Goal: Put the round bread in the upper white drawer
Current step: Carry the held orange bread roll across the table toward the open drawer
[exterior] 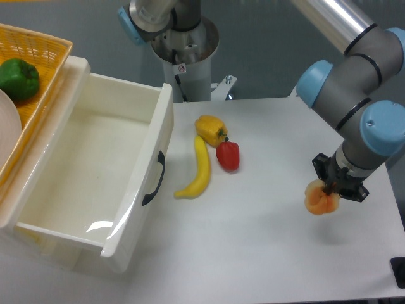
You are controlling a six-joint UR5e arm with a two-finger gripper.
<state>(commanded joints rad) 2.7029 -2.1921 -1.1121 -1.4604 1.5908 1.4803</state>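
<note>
The round bread (318,200) is a small orange-tan bun hanging a little above the white table at the right. My gripper (328,188) is shut on its top, and the dark fingers are mostly hidden behind the bun and the wrist. The upper white drawer (130,190) stands pulled open at the left, its dark curved handle (154,178) facing the table's middle. Its glossy inside holds nothing that I can see. The bun is far to the right of the drawer.
A yellow bell pepper (211,128), a red pepper (228,156) and a banana (198,169) lie between drawer and bun. A yellow wicker basket (38,47) with a green pepper (18,78) sits on the drawer unit at top left. The arm's base post (186,54) stands behind.
</note>
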